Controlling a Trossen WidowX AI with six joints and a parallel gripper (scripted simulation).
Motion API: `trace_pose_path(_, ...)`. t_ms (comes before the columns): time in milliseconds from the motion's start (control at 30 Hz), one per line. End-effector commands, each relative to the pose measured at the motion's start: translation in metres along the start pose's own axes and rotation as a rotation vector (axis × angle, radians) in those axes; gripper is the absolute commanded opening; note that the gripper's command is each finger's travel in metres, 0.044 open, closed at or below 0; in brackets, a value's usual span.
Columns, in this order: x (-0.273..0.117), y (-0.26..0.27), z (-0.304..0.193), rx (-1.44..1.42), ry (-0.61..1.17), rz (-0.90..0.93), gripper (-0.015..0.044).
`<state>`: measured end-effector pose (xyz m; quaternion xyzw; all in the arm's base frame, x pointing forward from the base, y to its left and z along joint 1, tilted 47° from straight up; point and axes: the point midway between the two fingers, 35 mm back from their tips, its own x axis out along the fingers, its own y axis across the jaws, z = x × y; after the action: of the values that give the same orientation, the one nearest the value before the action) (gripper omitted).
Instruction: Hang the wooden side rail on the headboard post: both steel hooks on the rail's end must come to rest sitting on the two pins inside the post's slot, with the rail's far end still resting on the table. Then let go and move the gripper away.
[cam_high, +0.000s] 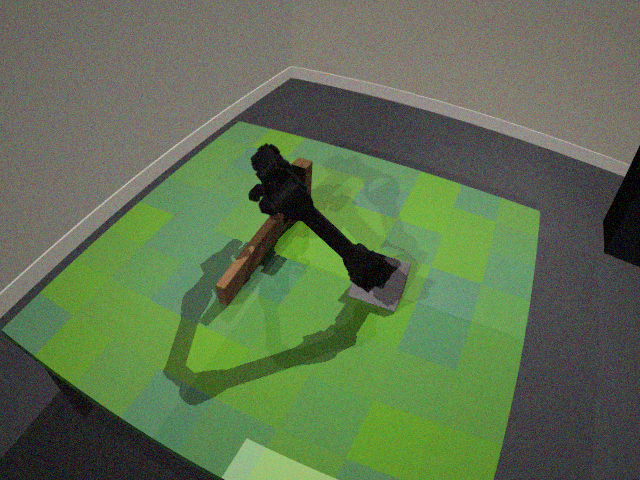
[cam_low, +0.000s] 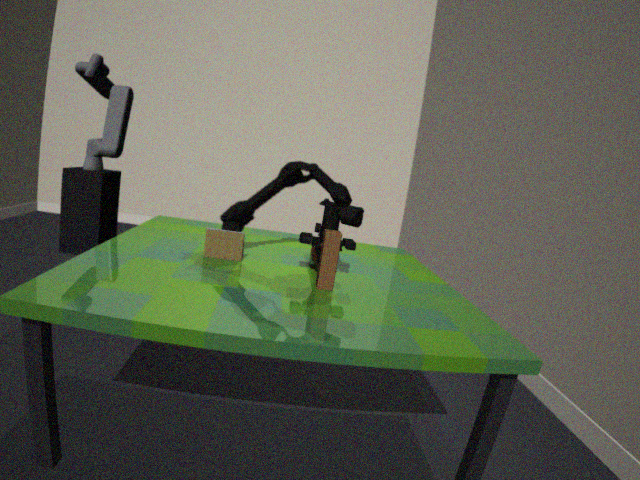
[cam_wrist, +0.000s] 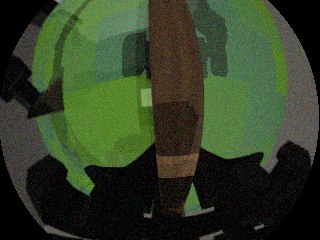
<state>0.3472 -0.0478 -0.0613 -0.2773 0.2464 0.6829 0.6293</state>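
The wooden rail (cam_high: 248, 259) (cam_wrist: 175, 65) is a long brown bar, on edge in the top view, running toward the post. Only a sliver shows behind the post in the exterior view. The wooden headboard post (cam_high: 305, 166) (cam_low: 328, 260) stands upright at the rail's other end. My gripper (cam_high: 283, 210) (cam_wrist: 171, 142) is shut on the rail, with one finger on each side of it, near its post end. The arm hides the joint between rail and post in the top view. The hooks, slot and pins are not visible, so whether they touch cannot be told.
My arm rises from a square base block (cam_high: 360, 293) (cam_low: 223, 248) beside the rail, on the green patchwork table (cam_high: 429, 413) (cam_low: 170, 315). A second grey arm (cam_low: 117, 124) stands on a black pedestal (cam_high: 624, 222) (cam_low: 85, 211) off the table. Arm shadows cross the table.
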Motion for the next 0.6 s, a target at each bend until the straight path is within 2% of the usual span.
trace_pose_path(0, -0.0016, 0.0003, -0.0030, 0.011, 0.007, -0.007, 0.0000)
trace_pose_path(567, 0.0013, 0.0002, -0.0030, 0.011, 0.007, -0.007, 0.0000)
